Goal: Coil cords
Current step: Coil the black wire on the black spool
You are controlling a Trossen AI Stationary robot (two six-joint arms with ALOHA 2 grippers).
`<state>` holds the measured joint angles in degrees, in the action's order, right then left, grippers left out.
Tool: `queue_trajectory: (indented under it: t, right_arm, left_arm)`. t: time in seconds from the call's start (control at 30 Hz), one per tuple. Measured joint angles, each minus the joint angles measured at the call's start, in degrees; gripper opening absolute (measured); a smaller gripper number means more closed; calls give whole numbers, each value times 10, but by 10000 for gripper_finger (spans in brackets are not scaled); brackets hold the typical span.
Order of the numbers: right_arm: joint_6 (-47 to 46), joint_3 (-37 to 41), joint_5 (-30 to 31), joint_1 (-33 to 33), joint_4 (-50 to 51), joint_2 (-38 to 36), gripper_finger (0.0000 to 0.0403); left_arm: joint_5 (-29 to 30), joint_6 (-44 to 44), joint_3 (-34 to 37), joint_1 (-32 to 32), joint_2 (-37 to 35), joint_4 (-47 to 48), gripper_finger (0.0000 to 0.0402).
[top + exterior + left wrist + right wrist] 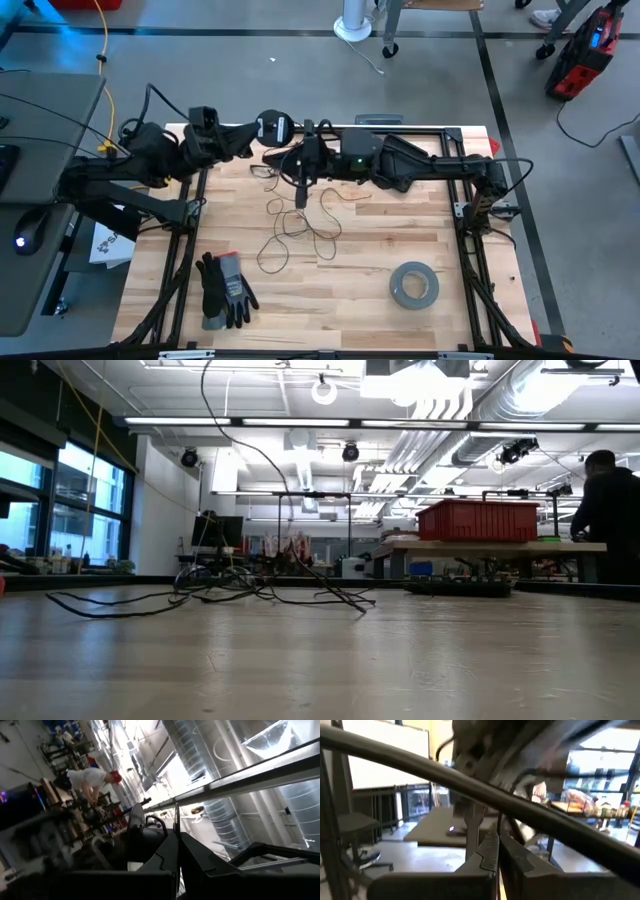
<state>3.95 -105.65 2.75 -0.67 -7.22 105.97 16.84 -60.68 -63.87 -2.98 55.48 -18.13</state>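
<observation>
Loose thin cord [300,225] in the table's [350,300] middle, trailing up toward the spool [271,128] at twelve o'clock. Left gripper [262,131] shut on spool, maybe for winding. Right gripper [301,200] pinched shut, perhaps feeding cord.

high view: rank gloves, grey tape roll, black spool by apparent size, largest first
1. Gloves, the longest footprint on the table.
2. Grey tape roll, a wide ring, clearly shorter than the gloves.
3. Black spool, the smallest disc, at the table's far edge; it may be raised above the table, so its rank is only as it looks.
</observation>
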Motion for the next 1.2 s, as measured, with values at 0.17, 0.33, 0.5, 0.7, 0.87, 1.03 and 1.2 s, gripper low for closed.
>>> queue_trajectory:
  t: [0.17,0.33,0.5,0.7,0.87,1.03,1.2]
  right_arm:
    - [1,0,-6,-1,-16,0,0]
    - [15,0,-30,-5,-11,0,0]
    - [18,0,-31,-6,-19,0,0]
    - [40,0,-61,-18,-24,0,0]
    - [43,0,-60,-24,-35,0,0]
    - [62,0,-58,-20,-43,-1,0]
    - [51,0,-46,-12,-38,5,0]
  left_arm:
    - [3,-1,0,-1,1,23,0]
    - [22,33,0,-1,-2,4,0]
    - [29,51,0,0,-5,-11,0]
    - [36,60,0,0,-8,-7,0]
    - [42,57,0,0,-10,-5,0]
    - [39,18,0,0,-2,29,0]
    - [18,-26,0,0,9,31,0]
